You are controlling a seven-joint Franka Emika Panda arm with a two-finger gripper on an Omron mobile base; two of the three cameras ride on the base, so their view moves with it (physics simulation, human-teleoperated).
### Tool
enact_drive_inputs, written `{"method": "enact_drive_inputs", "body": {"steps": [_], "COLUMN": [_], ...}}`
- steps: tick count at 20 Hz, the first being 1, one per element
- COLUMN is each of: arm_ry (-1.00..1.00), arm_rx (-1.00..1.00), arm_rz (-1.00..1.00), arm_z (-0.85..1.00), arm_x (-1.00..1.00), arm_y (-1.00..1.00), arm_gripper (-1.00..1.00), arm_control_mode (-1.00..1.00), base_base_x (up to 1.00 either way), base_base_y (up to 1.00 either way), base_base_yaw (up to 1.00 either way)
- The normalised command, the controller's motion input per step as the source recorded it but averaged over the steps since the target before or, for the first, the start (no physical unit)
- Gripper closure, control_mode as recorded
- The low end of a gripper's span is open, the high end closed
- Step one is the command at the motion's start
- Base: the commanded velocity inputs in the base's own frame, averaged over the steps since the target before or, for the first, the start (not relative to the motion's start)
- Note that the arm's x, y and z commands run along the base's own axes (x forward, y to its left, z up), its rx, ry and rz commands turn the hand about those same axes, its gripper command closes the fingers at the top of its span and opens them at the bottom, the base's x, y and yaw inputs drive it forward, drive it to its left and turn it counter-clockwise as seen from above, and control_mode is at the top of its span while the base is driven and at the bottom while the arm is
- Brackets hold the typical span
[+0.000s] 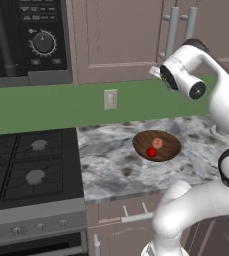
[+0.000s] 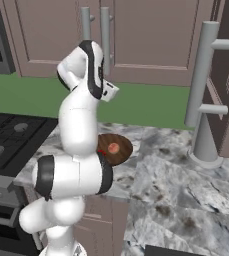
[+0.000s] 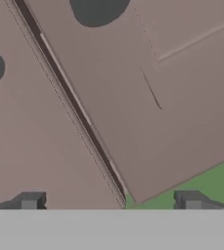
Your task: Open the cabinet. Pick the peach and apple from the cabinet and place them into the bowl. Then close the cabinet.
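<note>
Fruit sits in the bowl already: the peach toward the wall side and the apple just in front of it, both low inside the rim so neither can roll out onto the marble desk. I judge the placing part finished, which is why I carry nothing.

My pincer is spread wide and empty, with its two dark tips apart and cabinet panel and a patch of green wall between them. It is raised well above the bowl and pressed close to the cabinet, near the lower edge where the green wall begins. The seam between the two doors runs diagonally across the hand view, so my wrist is rolled against the doors. Both doors look flush and shut from the base views, with the grey bar handles side by side above my wrist. I hold myself here, I think, because a flat push on the panel is what shuts a door, and open tips keep me from snagging a handle. Whether I am touching the door I cannot tell.
</note>
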Motion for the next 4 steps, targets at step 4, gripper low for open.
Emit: {"method": "enact_drive_inputs", "body": {"steps": [4], "arm_ry": [0.05], "arm_rx": [0.08], "arm_rz": [0.13], "arm_z": [-0.28], "arm_x": [1.0], "arm_y": [-0.14], "arm_gripper": [-1.0], "arm_control_mode": [-1.0], "base_base_x": [0.0], "base_base_y": [0.0], "base_base_yaw": [0.0]}}
